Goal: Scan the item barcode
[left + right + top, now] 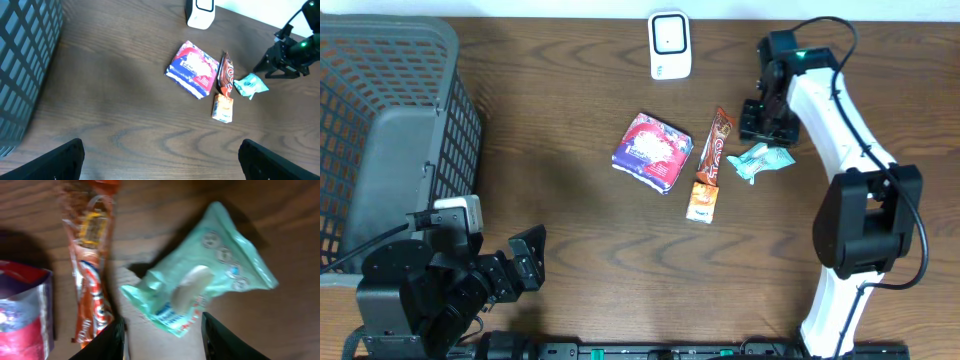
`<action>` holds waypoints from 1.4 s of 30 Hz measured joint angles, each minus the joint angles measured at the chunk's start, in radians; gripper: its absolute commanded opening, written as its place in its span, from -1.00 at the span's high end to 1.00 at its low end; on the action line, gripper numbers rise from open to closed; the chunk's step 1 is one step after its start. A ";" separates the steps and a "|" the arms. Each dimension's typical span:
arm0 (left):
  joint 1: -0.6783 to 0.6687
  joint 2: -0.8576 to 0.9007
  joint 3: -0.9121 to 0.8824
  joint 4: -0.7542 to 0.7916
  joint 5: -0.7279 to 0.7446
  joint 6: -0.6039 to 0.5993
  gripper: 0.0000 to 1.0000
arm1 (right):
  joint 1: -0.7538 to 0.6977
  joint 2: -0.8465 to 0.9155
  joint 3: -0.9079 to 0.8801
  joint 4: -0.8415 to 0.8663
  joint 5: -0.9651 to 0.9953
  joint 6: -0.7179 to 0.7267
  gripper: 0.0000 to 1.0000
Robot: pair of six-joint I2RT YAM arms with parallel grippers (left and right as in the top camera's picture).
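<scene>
Wooden desk [570,230]: we see a grey mesh basket [380,120] far left of the white scanner [670,45]. Below-right of the scanner, our right gripper [162,330] holds its jaws apart close to the mint-green packet [225,245], not pinching; left gripper [160,155] jaws gape wide.

The table [570,230] is being lit evenly and softly, and only faint shadows are being cast. In the right wrist view, the mint packet [200,285] is being rendered blurred.
</scene>
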 measured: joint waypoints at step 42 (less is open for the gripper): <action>0.000 0.000 0.000 0.000 0.000 0.000 -0.96 | 0.136 0.229 0.007 -0.137 0.309 0.066 0.11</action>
